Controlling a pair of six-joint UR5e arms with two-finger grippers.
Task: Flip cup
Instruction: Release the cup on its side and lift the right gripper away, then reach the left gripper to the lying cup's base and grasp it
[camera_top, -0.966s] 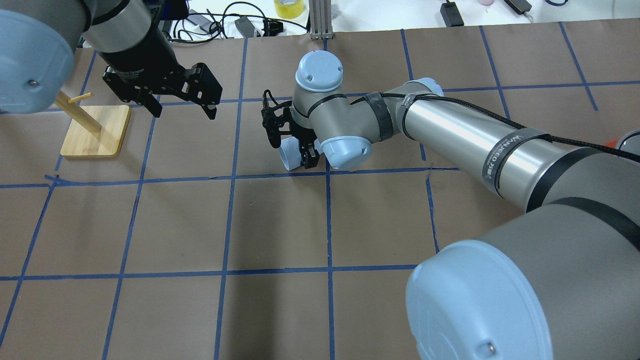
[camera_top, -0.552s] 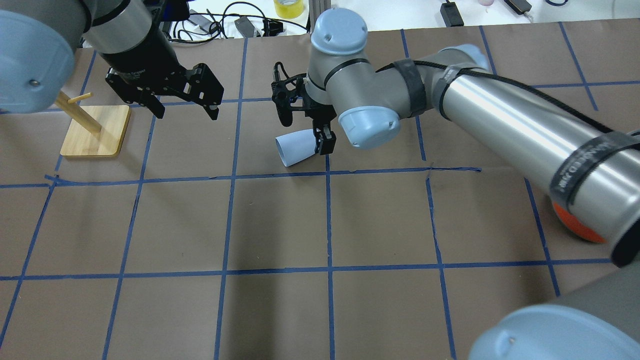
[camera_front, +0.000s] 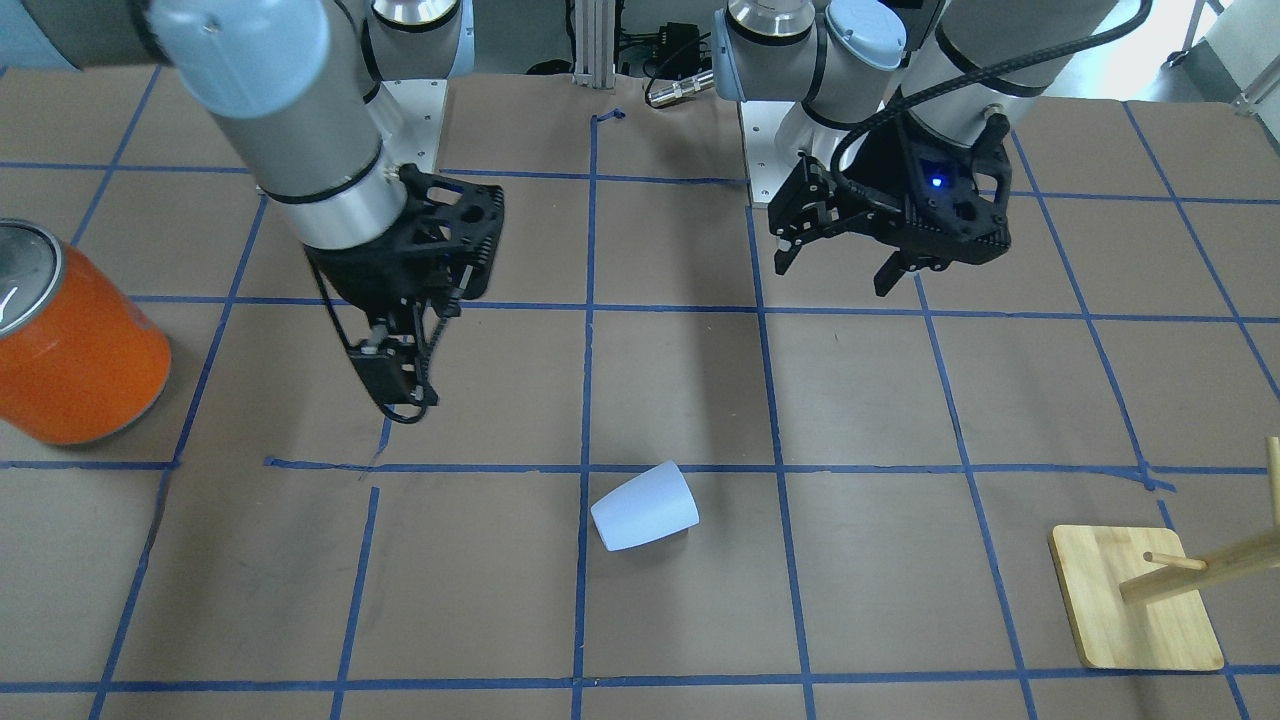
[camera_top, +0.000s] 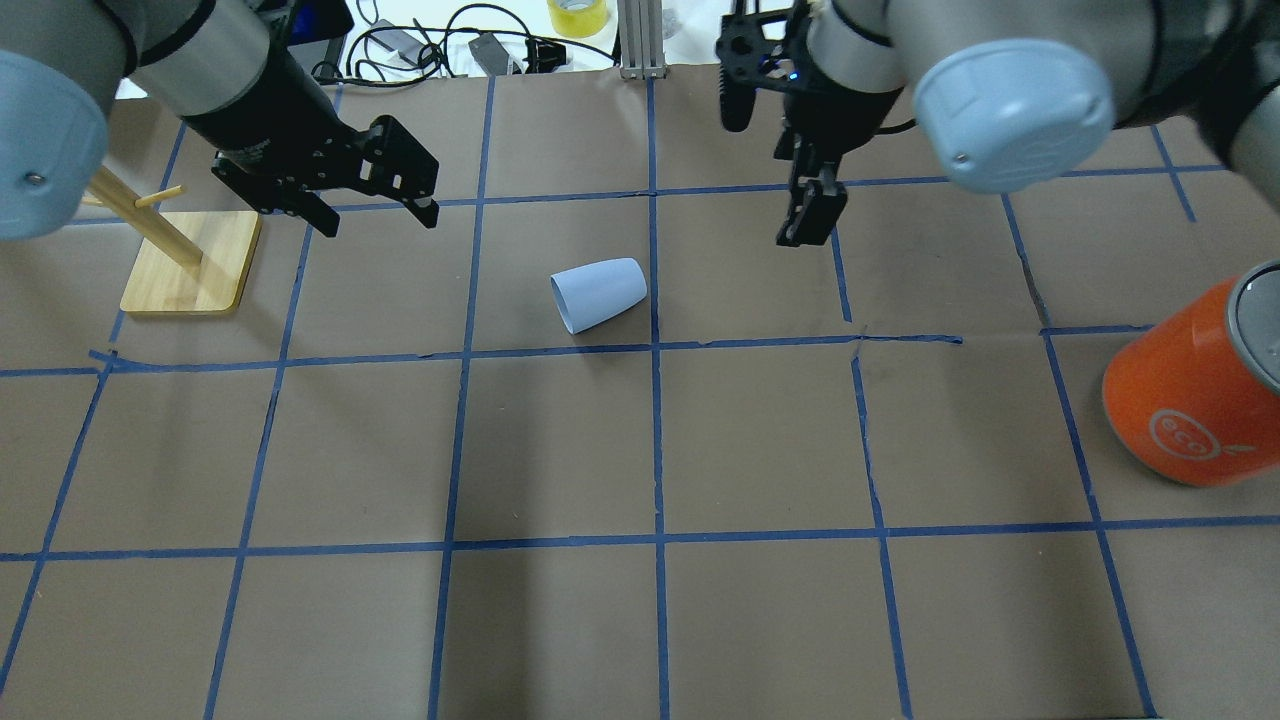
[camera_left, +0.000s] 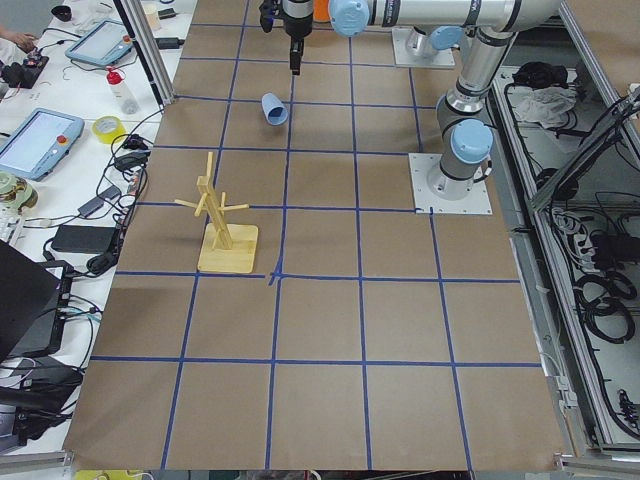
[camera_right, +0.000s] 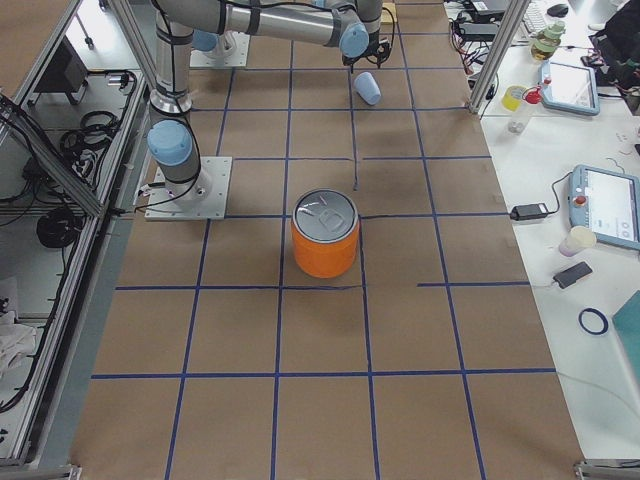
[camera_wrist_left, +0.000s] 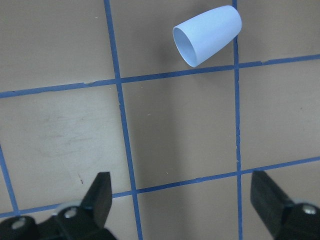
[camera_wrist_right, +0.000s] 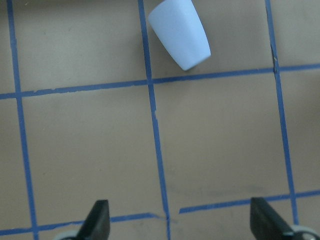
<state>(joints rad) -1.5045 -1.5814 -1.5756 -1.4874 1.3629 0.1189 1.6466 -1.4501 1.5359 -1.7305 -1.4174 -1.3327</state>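
The cup (camera_top: 598, 293), a small pale blue tumbler, lies on its side on the brown table, with its rim towards the left arm. It also shows in the front view (camera_front: 645, 506) and in both wrist views (camera_wrist_left: 207, 36) (camera_wrist_right: 178, 34). My right gripper (camera_top: 805, 215) hangs open and empty above the table, well to the cup's right; the front view (camera_front: 395, 385) and its wrist view (camera_wrist_right: 179, 210) show the same. My left gripper (camera_top: 376, 220) is open and empty, raised to the cup's far left; it also shows in the front view (camera_front: 835, 275).
A large orange can (camera_top: 1190, 400) with a silver top stands at the right edge. A wooden peg stand (camera_top: 190, 260) sits on its square base at the far left, under the left arm. Cables and clutter lie beyond the table's far edge.
My right gripper was around the cup's narrow end; it has let go and moved up and to the right. The cup stays on its side, hardly shifted. The left arm barely moved.
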